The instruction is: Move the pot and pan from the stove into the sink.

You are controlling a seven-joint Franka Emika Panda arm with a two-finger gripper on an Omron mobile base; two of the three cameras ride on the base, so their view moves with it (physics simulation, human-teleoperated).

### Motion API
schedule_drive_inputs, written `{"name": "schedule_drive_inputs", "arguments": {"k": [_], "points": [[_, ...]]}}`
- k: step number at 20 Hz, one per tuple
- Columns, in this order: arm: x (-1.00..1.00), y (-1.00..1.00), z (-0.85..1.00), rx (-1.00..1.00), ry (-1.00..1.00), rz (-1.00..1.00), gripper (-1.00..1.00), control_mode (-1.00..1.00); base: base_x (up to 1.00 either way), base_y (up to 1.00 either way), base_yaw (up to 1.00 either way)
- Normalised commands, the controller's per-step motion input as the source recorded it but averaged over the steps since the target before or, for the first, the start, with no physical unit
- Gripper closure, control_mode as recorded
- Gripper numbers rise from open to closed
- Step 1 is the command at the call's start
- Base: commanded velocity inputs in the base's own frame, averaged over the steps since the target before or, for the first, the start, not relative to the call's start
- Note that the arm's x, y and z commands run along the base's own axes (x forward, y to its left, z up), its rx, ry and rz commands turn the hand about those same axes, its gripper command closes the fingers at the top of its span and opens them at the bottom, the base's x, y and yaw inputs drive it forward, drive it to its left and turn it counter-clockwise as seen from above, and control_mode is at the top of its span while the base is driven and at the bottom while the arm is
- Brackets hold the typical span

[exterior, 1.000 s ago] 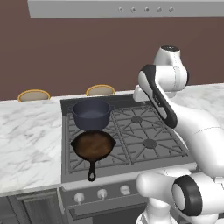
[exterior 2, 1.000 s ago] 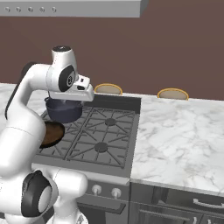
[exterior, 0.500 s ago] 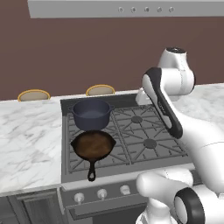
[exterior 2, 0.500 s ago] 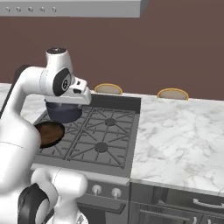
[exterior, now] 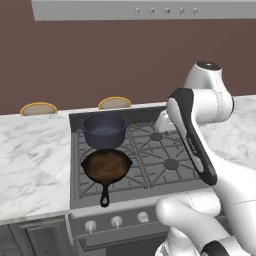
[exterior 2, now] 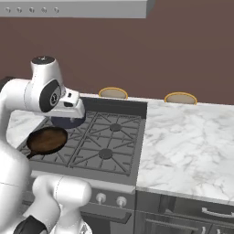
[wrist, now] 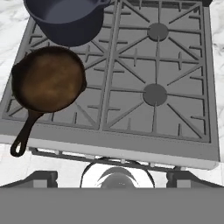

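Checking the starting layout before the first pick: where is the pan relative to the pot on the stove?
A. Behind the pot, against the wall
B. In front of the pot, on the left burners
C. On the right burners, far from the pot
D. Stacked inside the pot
B: the pan sits on the stove's front-left burner, directly in front of the pot, handle toward the knobs.

You've got a brown wall [exterior: 100, 60], grey range hood [exterior: 150, 10], white marble counters [exterior 2: 183, 137], two wooden stool backs [exterior 2: 180, 98].

I work in a kitchen: a gas stove [exterior: 145, 150] with knobs [exterior: 116, 221], marble counter [exterior 2: 183, 137] beside it, range hood [exterior: 140, 9] above it, cookware on its grates.
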Motion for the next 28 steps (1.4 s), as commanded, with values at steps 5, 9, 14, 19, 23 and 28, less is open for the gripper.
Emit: {"name": "schedule_drive_inputs", "arguments": {"k": [5,9,14,19,23,28], "points": [[-0.51,0.46,0.0,0.0,0.0,0.0,-1.0,-1.0,0.0,0.0,0.0],[-0.41,0.65,0.0,0.0,0.0,0.0,-1.0,-1.0,0.0,0.0,0.0],[-0.34,0.73,-0.06,0.0,0.0,0.0,-1.0,-1.0,0.0,0.0,0.0],[-0.24,0.73,-0.14,0.0,0.0,0.0,-1.0,-1.0,0.0,0.0,0.0],[-0.06,0.34,-0.07,0.0,0.0,0.0,-1.0,-1.0,0.0,0.0,0.0],[0.0,0.0,-0.01,0.0,0.01,0.0,-1.0,-1.0,0.0,0.0,0.0]]}}
